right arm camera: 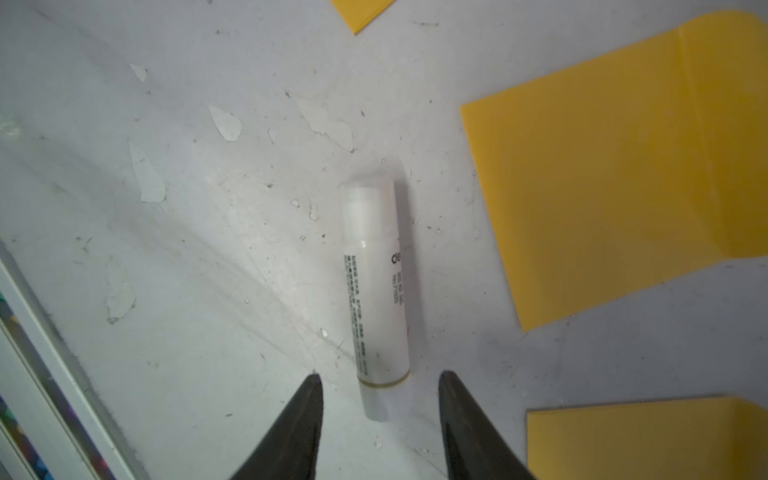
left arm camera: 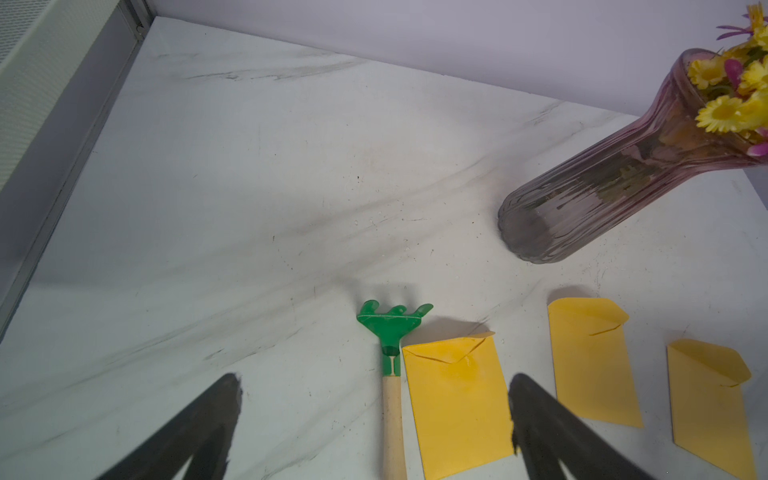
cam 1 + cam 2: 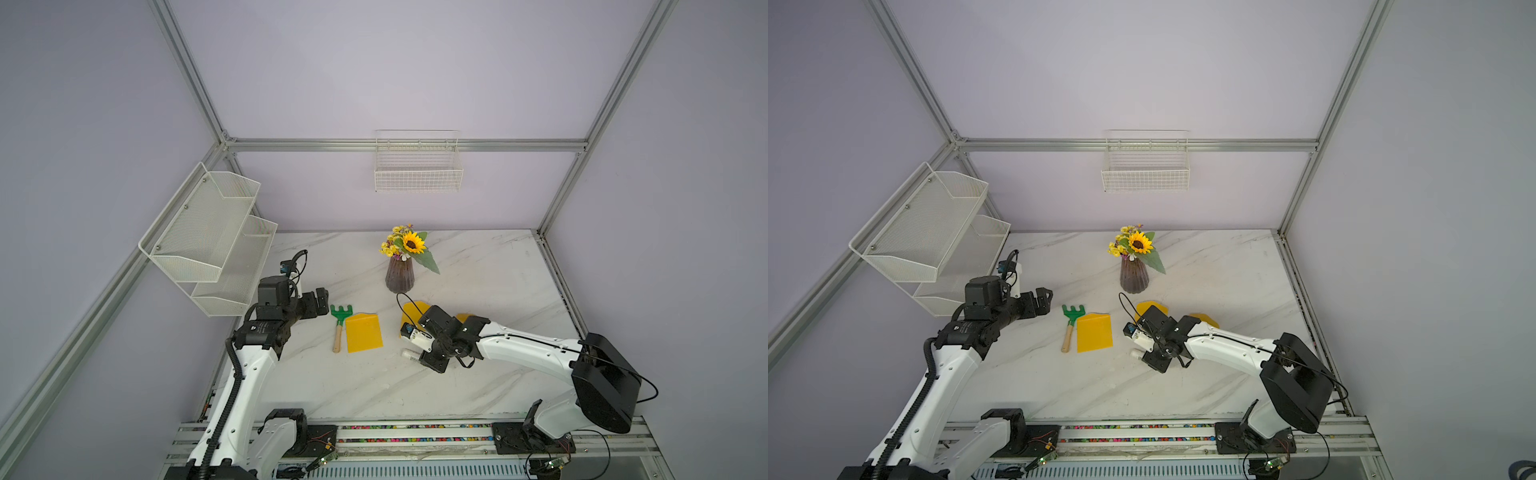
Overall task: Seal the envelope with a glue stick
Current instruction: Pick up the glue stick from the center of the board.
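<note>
Grasp step in hand. White marble-patterned desk (image 3: 374, 386) carries flat yellow paper envelopes (image 3: 363, 332). Left claw (image 2: 374, 378) hangs released, empty. Right claw (image 1: 379, 376), jaws apart, straddles without contact the base end of the small white plastic glue stick (image 1: 374, 291) lying on the desk. Next move: clench squarely, then lift.

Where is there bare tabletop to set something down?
Bare: back right corner beside the ribbed purple glass vase; the front strip along the metal rail. Crowded: the middle row: green toy rake, yellow paper envelopes, white glue stick, right pincer.
</note>
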Available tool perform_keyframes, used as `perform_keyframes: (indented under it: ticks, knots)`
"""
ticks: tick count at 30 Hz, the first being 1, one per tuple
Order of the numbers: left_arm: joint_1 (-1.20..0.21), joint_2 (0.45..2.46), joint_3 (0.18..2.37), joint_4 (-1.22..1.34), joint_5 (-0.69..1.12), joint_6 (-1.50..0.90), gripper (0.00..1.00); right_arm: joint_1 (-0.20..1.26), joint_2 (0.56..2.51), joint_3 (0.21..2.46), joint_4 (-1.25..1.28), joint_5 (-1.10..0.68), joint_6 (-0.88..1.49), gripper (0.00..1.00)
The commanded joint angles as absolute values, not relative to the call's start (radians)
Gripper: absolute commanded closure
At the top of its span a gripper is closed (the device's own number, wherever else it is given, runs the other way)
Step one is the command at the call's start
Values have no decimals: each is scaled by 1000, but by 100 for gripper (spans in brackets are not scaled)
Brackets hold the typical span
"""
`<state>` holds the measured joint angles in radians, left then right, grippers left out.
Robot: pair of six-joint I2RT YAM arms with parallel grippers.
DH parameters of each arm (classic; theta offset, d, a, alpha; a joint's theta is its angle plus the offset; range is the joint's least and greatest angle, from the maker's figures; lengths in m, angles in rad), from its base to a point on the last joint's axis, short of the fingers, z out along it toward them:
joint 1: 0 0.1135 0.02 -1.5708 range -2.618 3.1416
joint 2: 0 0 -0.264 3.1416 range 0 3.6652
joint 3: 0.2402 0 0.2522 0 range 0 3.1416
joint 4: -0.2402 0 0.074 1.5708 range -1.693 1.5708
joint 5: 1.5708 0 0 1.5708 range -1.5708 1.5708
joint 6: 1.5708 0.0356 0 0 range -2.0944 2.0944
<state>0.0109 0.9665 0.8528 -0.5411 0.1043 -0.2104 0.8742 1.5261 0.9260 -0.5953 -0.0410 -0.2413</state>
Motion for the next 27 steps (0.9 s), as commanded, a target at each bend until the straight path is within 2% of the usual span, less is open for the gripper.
perform_keyframes:
  ticks: [1, 12, 21, 27]
  knots:
    - [11, 957, 862, -532, 105, -191, 0, 887, 1550, 914, -591, -21, -233, 51]
    - [16, 959, 862, -531, 115, -192, 0, 914, 1653, 906, -547, -29, -218, 55]
    - [16, 957, 859, -525, 125, -192, 0, 915, 1658, 894, -537, -7, -218, 67]
    - [15, 944, 849, -503, 181, -190, 0, 916, 1618, 893, -532, 0, -215, 81]
